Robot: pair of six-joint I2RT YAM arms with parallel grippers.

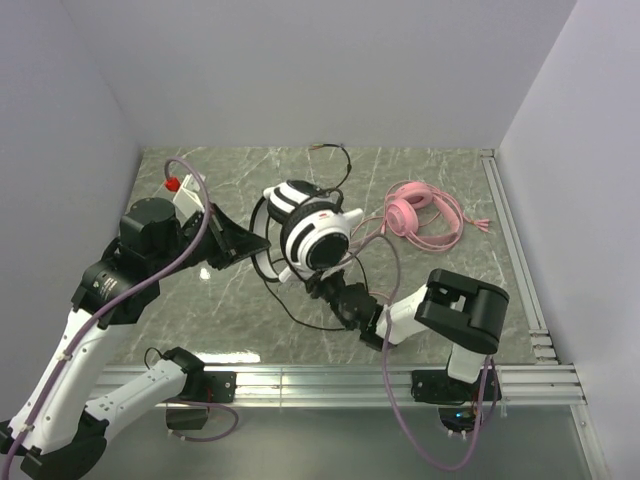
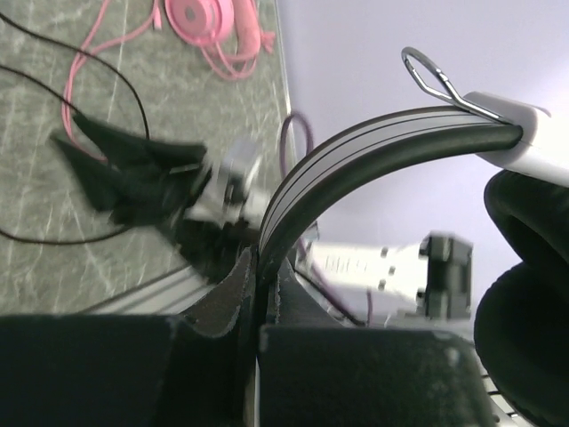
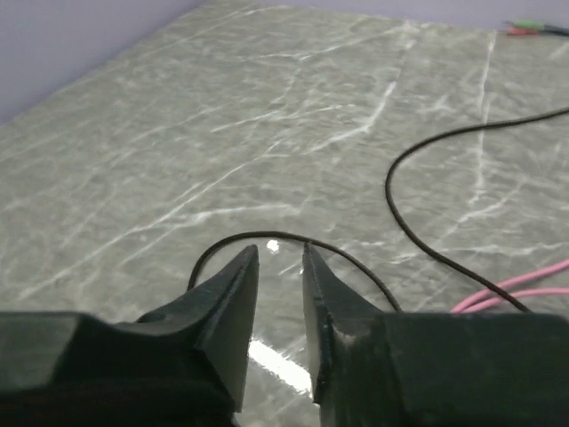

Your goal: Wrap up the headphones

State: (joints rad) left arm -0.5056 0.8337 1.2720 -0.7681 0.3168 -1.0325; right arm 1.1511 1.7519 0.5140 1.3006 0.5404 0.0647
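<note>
Left pincer (image 2: 260, 283): I am pinching the headband (image 2: 373, 142) of the black-and-white headphones (image 1: 315, 235), holding them up over the middle of the desk (image 1: 240, 325).
Right pincer (image 3: 280, 258): I am holding it slightly spread, low over the desk, with the black cable (image 3: 389, 189) crossing just past the tips and nothing between them.
Step, as I judge it: catching the cable for winding.
Doing it well: I am aiming to straddle the black cable squarely, staying clear of the pink cable (image 3: 533, 277).
Pink headphones (image 1: 415, 212): lying towards the right edge, untouched.

The black left gripper (image 2: 259, 277) clamps the curved black-and-white headband (image 2: 373, 142). The all-pink headset (image 2: 206, 20) lies beyond on the grey marbled table (image 2: 53, 258).
</note>
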